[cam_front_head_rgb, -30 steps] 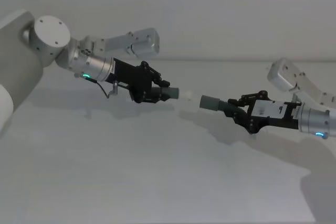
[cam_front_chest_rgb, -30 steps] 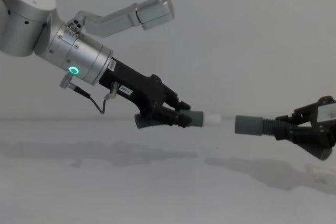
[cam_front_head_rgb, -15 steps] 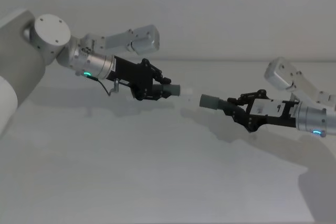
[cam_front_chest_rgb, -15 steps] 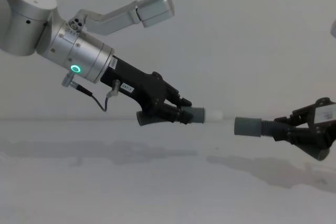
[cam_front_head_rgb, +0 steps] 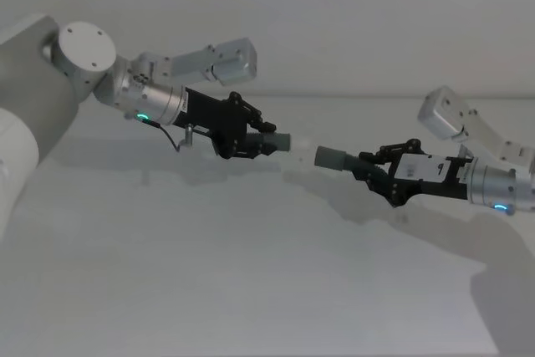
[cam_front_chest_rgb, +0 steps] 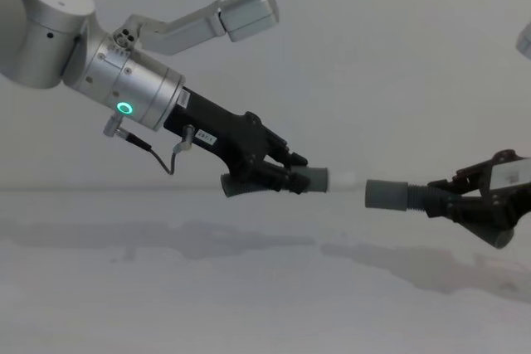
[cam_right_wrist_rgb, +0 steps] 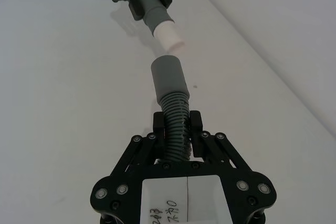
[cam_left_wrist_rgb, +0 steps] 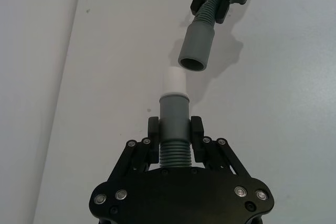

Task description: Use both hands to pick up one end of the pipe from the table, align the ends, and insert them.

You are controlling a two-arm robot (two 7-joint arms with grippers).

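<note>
1. Since a second ago the gap between the two pipe ends has narrowed: the left gripper [cam_front_head_rgb: 266, 141] has tilted its piece flatter and lifted a little, while the right gripper [cam_front_head_rgb: 372, 170] has crept toward it.
2. The left gripper's fingers [cam_left_wrist_rgb: 197, 132] are closed on the smooth grey cuff of the left pipe piece [cam_left_wrist_rgb: 174, 124], whose white spigot tip [cam_left_wrist_rgb: 173, 83] points at the other piece.
3. The right gripper's fingers [cam_right_wrist_rgb: 195, 125] are clamped on the corrugated section of the right pipe piece [cam_right_wrist_rgb: 172, 98], with its grey cuff [cam_front_chest_rgb: 387, 194] facing the spigot.
4. Both pieces are held in the air, well above the white table [cam_front_head_rgb: 209, 290]; the ends are near but apart.
5. In my judgement this is the alignment step: the left wrist view shows the cuff mouth sitting slightly off the spigot's axis, so a small sideways correction seems needed before pushing in, though the offset is hard to judge from that angle.
6. Nothing lies between the ends; a thin black cable [cam_front_chest_rgb: 153, 152] hangs by the left wrist, clear of the joint.
</note>
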